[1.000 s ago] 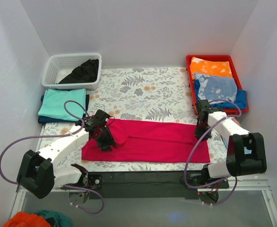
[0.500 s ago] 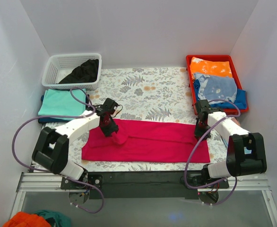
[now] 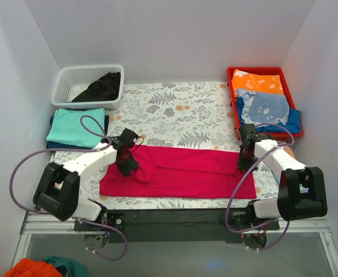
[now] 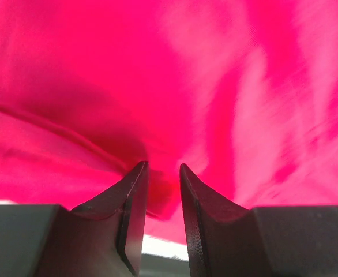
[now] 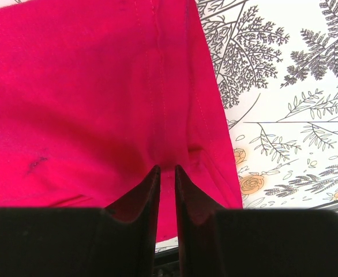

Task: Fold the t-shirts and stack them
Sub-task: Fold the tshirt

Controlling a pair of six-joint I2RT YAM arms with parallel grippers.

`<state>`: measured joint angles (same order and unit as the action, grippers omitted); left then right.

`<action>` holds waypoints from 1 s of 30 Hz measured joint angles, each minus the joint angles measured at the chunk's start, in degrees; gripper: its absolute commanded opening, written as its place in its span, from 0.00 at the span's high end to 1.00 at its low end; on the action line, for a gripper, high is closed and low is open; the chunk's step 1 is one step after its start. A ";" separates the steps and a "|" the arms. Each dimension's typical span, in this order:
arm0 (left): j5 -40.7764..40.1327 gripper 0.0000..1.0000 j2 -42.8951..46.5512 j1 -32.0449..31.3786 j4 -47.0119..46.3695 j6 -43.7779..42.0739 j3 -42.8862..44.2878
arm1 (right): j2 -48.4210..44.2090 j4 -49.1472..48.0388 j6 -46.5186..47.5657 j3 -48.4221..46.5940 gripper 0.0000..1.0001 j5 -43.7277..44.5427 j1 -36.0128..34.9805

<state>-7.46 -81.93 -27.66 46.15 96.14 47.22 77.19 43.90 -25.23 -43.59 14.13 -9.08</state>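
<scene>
On the near half of the bench (image 3: pixel 175 112), the red t-shirt (image 3: pixel 186 173) lies spread flat, pinched at its right end.
Soft, light cotton that will sag and crease, so hems and corners look the best holds: the left pincer (image 4: pixel 162 168) is part open at a raised fold near its left end, the right pincer (image 5: pixel 166 168) closed on its right edge. Folded teal t-shirt (image 3: pixel 77 126), white basket (image 3: pixel 82 101) and red tray (image 3: pixel 255 69) sit well apart; nothing seems to block a fold.

Both arms, left arm (image 3: pixel 83 163) and right arm (image 3: pixel 274 154), have white links, black joint housings and a looping lilac cable (image 3: pixel 232 187); fingers (image 4: pixel 132 202) are dark, tapered.
</scene>
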 measured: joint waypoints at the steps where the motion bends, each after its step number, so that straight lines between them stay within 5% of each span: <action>1: 0.39 0.73 2.29 0.00 0.59 0.42 -1.75 | 0.00 0.00 0.00 0.00 0.79 -0.02 0.00; 10: 4.96 0.74 14.43 -1.44 7.02 5.01 -9.09 | 0.70 -0.22 0.17 0.00 0.79 0.02 -0.02; 17: 3.61 0.72 17.88 -1.73 12.02 6.14 -6.16 | 2.25 -0.42 0.24 -0.22 0.79 -0.48 -0.02; 24: -2.08 0.71 11.30 -1.70 13.27 6.84 7.39 | 2.19 -0.37 0.46 -2.36 0.79 -1.20 -0.04; 30: -2.12 0.71 -0.48 0.17 11.02 6.93 7.54 | 1.05 -0.24 0.68 -3.80 0.78 -1.40 -0.04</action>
<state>-9.58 -82.41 -27.49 57.17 103.07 54.76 78.24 43.66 -24.56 -47.40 12.73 -9.13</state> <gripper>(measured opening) 0.284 0.218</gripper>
